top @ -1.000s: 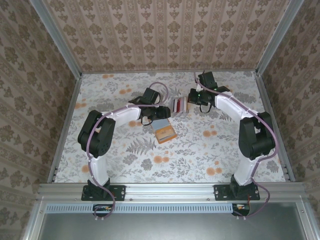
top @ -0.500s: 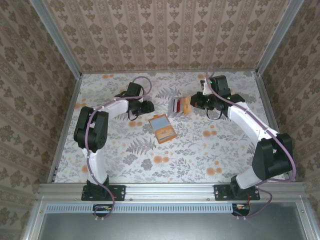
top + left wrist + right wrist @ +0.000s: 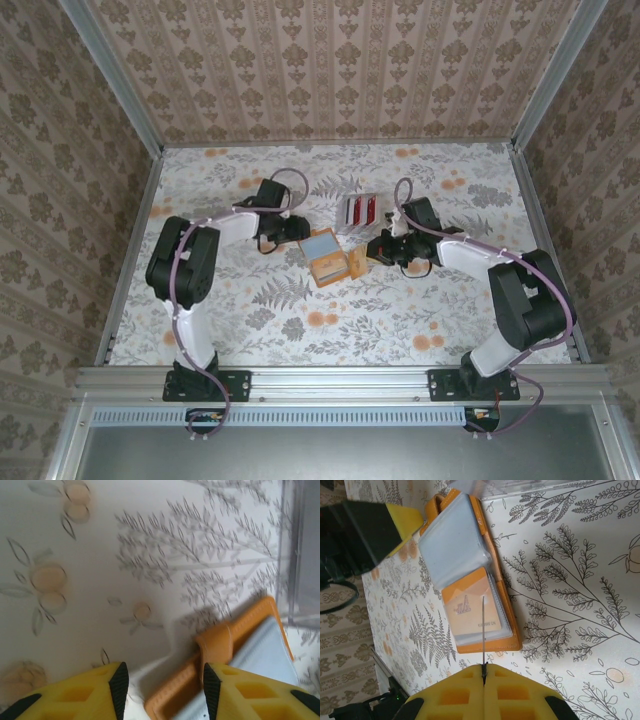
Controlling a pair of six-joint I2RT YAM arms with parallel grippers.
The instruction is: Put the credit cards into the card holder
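**Right arm pinches a card at the open holder's edge**

From the top camera: the card holder (image 3: 325, 258) lies flat and open mid-table on the leaf-printed cloth (image 3: 250, 320), with an orange rim and a pale grey sleeve. The credit cards (image 3: 360, 210) stand just behind it in red, white and grey stripes. The left gripper (image 3: 300, 232) is at the holder's far-left corner. The right gripper (image 3: 368, 255) is at its right side, with a thin card (image 3: 357, 262) in its tips.

Left wrist view: the left gripper (image 3: 162, 680) has its yellow ribbed fingers (image 3: 100, 697) apart. A stitched orange corner of the holder (image 3: 225, 647) sits in the gap; I cannot tell whether it touches.

Right wrist view: the right gripper (image 3: 484, 672) has its pads pressed together on the thin card (image 3: 483, 630), seen edge-on as a hairline. The holder (image 3: 470, 580) shows glossy clear pockets, with an orange card inside one.
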